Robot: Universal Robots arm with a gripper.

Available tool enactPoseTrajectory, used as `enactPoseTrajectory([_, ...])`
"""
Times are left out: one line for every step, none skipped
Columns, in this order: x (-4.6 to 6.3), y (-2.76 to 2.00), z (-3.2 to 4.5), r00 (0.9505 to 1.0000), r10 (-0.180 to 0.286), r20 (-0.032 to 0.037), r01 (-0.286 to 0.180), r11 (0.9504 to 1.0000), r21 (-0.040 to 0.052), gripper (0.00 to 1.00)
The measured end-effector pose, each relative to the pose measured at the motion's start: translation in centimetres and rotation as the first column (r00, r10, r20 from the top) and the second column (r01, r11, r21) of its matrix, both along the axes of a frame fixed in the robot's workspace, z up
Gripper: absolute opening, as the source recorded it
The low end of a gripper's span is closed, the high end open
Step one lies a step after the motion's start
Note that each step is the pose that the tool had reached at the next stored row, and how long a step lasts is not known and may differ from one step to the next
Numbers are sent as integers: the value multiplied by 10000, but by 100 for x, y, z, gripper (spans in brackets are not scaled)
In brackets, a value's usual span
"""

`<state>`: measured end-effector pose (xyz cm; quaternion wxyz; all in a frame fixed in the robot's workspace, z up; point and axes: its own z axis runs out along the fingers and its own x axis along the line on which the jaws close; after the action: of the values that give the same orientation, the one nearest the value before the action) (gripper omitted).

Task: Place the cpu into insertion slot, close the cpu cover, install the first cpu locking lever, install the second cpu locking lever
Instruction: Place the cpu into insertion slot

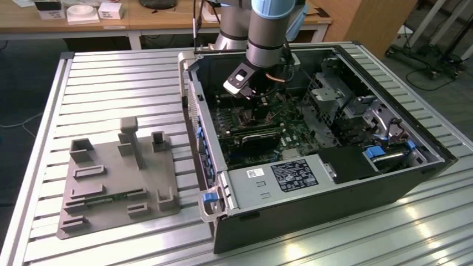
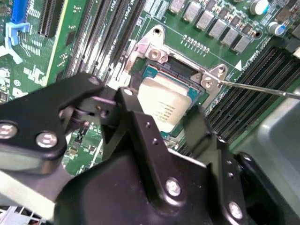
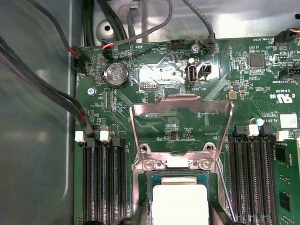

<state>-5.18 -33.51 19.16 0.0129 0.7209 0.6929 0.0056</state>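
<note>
The gripper [image 2: 164, 112] is hanging over the insertion slot [image 2: 154, 72], straddling the cpu [image 2: 164, 98] (whether it is clamping the chip or standing loose, I cannot tell). The cpu is lying flat directly beneath it, metal top upward, edges squared to the socket, with no long axis. Just beyond the gripper, the cpu cover [image 3: 183, 100] is standing swung open, leaving the socket reachable.

Wooden desk [image 1: 148, 19] behind slatted metal table [image 1: 111, 83]

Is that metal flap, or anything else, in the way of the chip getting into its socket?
Nothing visible does. The cpu cover stands swung open, clear of the insertion slot, with the cpu right at it.
</note>
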Motion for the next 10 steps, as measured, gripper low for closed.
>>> enactPoseTrajectory([-1,-1,2,10000,0,-4,0,10000,-6,61])
enactPoseTrajectory([-1,-2,2,10000,0,-5,0,10000,-8,68])
enactPoseTrajectory([-1,-2,2,10000,0,-6,0,10000,-9,68])
enactPoseTrajectory([-1,-2,2,10000,0,-7,0,10000,-10,68])
enactPoseTrajectory([-1,-2,1,10000,0,-6,0,10000,-9,68])
enactPoseTrajectory([-1,-2,4,10000,0,-6,0,10000,-10,68])
enactPoseTrajectory([-1,-2,11,10000,0,-5,0,10000,-8,68])
enactPoseTrajectory([-1,-1,14,10000,0,-5,0,10000,-7,68])
enactPoseTrajectory([-1,-1,14,10000,0,-3,0,10000,-5,68])
enactPoseTrajectory([-1,-1,14,10000,-1,-3,1,10000,-4,68])
